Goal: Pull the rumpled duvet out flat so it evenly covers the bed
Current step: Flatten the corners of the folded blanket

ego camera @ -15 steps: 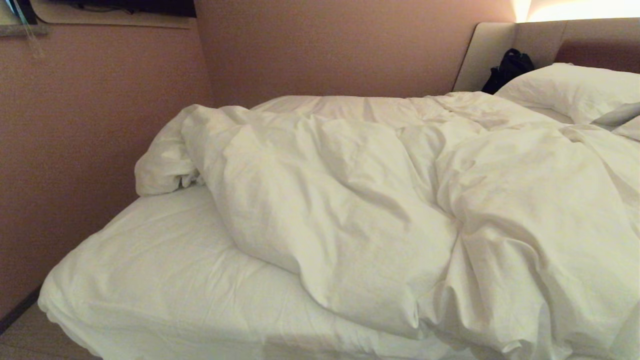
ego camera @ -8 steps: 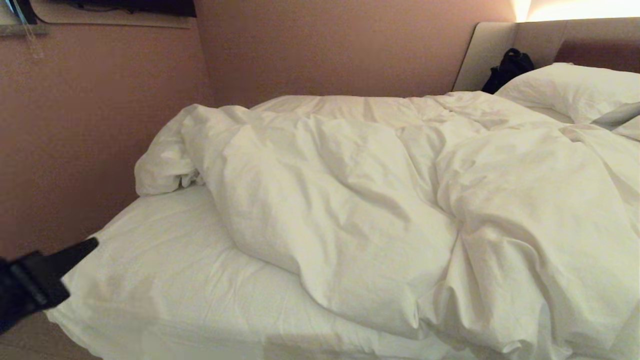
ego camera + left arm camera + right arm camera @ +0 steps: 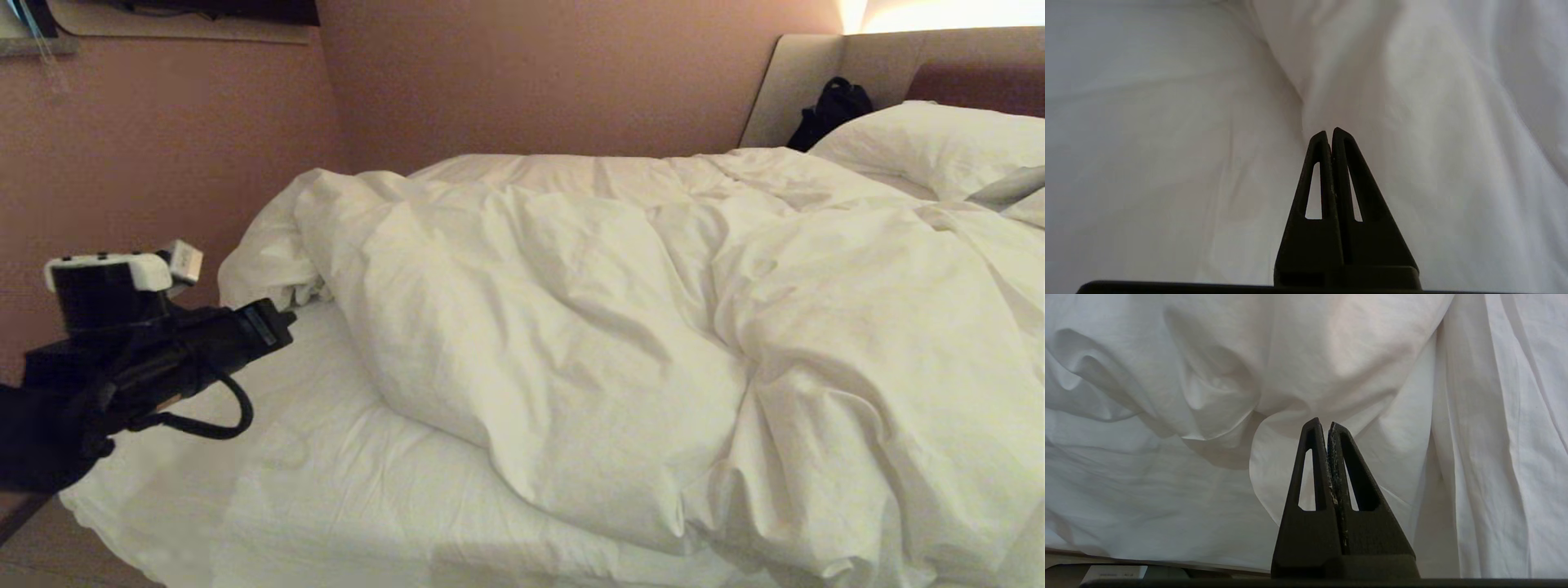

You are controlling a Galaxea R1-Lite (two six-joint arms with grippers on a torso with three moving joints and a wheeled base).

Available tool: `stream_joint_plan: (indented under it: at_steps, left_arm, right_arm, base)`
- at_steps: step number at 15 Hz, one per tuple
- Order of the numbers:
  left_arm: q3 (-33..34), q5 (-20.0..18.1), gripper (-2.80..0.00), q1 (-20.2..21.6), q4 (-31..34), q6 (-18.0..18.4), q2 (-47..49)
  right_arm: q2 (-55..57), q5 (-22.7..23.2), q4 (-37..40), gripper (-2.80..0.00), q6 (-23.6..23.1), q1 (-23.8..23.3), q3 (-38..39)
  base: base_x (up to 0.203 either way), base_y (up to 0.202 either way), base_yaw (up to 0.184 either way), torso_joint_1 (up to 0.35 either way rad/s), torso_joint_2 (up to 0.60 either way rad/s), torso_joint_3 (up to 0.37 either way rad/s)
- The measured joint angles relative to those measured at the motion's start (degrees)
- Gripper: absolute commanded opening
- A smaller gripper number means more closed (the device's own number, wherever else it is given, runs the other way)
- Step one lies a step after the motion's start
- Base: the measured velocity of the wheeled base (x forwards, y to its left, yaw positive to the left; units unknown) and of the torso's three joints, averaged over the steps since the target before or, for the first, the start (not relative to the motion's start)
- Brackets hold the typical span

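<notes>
since the left gripper (image 3: 282,320) hovers pinched shut over the bed's (image 3: 269,490) bare foot-end corner and the duvet (image 3: 620,343) lies bunched toward the headboard, it may snag sheet instead

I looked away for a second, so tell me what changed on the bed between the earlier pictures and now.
The left gripper has come into the head view from the lower left, rising over the bare sheet toward the bunched duvet. It is shut and empty. The duvet, pillow and bed have not moved. The right gripper is shut, near hanging folds, outside the head view.
</notes>
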Motion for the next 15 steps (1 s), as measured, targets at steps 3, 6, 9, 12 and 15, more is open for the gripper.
stream_joint_plan:
  at_steps: [3, 6, 9, 12, 15]
  left_arm:
    - [-6.22, -2.04, -2.8, 0.0, -0.3, -4.41, 8.42]
    - [-11.73, -5.23, -2.8, 0.0, 0.21, -9.62, 13.2]
    - [-14.04, -9.81, -2.8, -0.02, 0.48, -11.03, 14.76]
    - [-17.45, -15.39, 0.0, 0.02, 3.19, -14.73, 15.45]
    - [-18.15, -16.12, 0.0, 0.52, 3.4, -14.75, 15.53]
  right_arm:
    - [0.0, 0.0, 0.0, -2.8, 0.01, 0.0, 0.0]
    - [0.0, 0.0, 0.0, -2.8, 0.01, 0.0, 0.0]
    - [0.0, 0.0, 0.0, -2.8, 0.02, 0.0, 0.0]
    - [0.0, -0.01, 0.0, -2.8, 0.02, 0.0, 0.0]
    - [0.0, 0.0, 0.0, -2.8, 0.02, 0.0, -0.01]
  base:
    - [0.0, 0.0, 0.0, 0.0, 0.0, 0.0]
    - [0.0, 0.0, 0.0, 0.0, 0.0, 0.0]
    - [0.0, 0.0, 0.0, 0.0, 0.0, 0.0]
    - [0.0, 0.0, 0.0, 0.0, 0.0, 0.0]
    - [0.0, 0.0, 0.0, 0.0, 0.0, 0.0]
